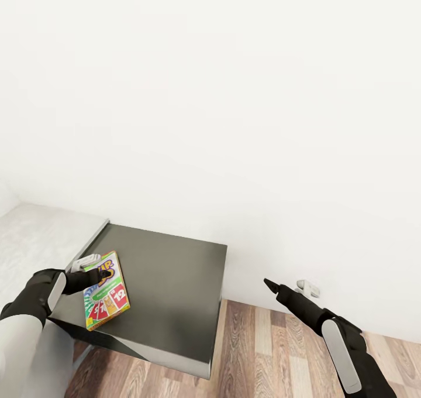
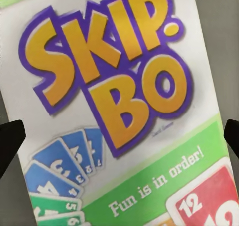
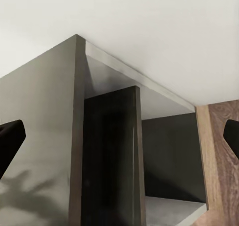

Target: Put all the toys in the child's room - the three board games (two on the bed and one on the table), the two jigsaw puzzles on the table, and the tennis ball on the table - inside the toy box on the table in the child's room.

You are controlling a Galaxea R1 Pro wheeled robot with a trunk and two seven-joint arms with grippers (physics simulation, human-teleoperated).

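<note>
White wall, wood floor [image 1: 263, 351], dark grey table section [image 1: 169, 287] with the pale desk top [image 1: 35, 240] beside it. Skip-Bo box [image 1: 105, 291] lies flat near the dark section's left edge. Left gripper [image 1: 96, 276] over the box, fingers spread either side of it, not pinching. Right gripper [image 1: 270, 285] off to the table's right over the floor, fingers spread, empty

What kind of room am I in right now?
Likely a plain indoor room, perhaps a bedroom corner: bare white wall, wood-plank floor, and a dark grey table section with a Skip-Bo box at the left gripper.
</note>
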